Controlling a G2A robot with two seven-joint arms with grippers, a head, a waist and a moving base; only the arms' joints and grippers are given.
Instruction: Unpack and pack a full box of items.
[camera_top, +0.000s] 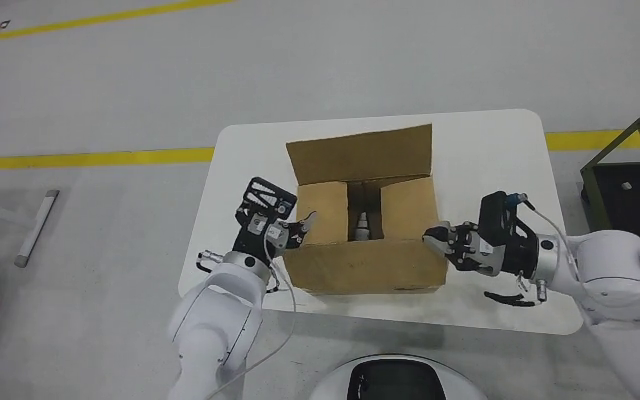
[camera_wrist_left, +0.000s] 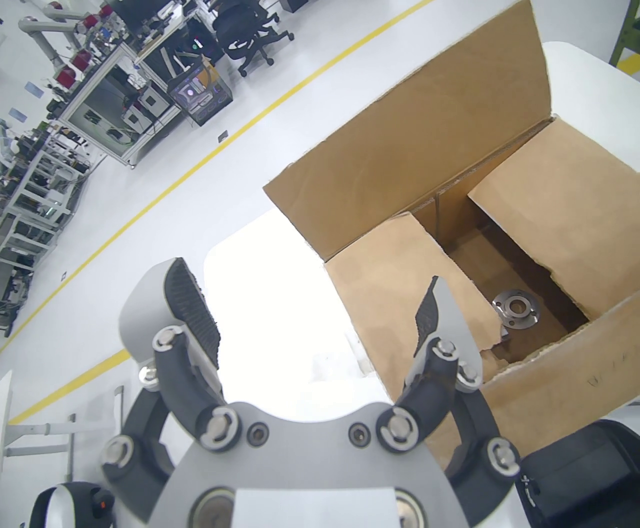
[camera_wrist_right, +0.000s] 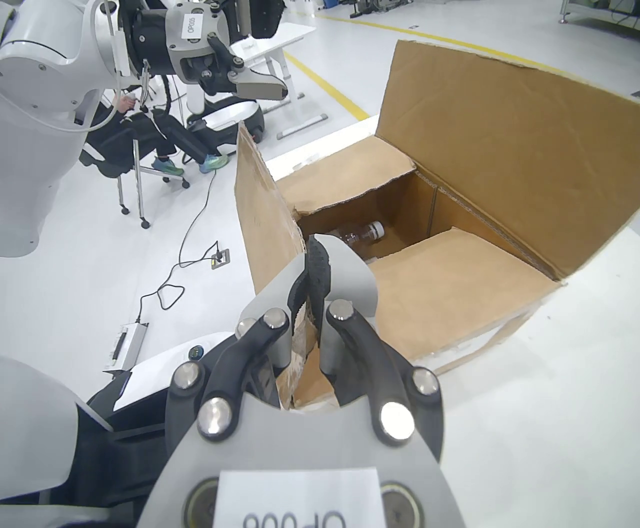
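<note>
The right gripper (camera_wrist_right: 311, 265) had its fingers drawn almost together, pinching the end edge of the front flap (camera_wrist_right: 260, 210) of the cardboard box (camera_top: 365, 265), with torn cardboard showing between the pads. In the top view it sat at the box's lower right corner, right of the frame's centre. The left gripper (camera_wrist_left: 305, 282) was spread wide and held nothing. One of its fingers (camera_wrist_left: 442, 320) was just beside the near side flap (camera_wrist_left: 400, 280), and in the top view it lay against the box's left edge. The box stood at the middle of the white table (camera_top: 500, 140), in the centre of the frame. Its rear flap (camera_top: 360, 153) was raised towards the top of the picture, the front flap stood upright, and the two side flaps were folded inward, leaving a narrow gap over the interior. Down in that gap lay a clear bottle (camera_wrist_right: 362, 232) with a white cap, on its side near the far wall, and a round metal flange (camera_wrist_left: 515, 310) lay flat on the box floor. Beyond the table, a yellow line (camera_top: 100, 158) ran across the grey floor at the left of the top view.
</note>
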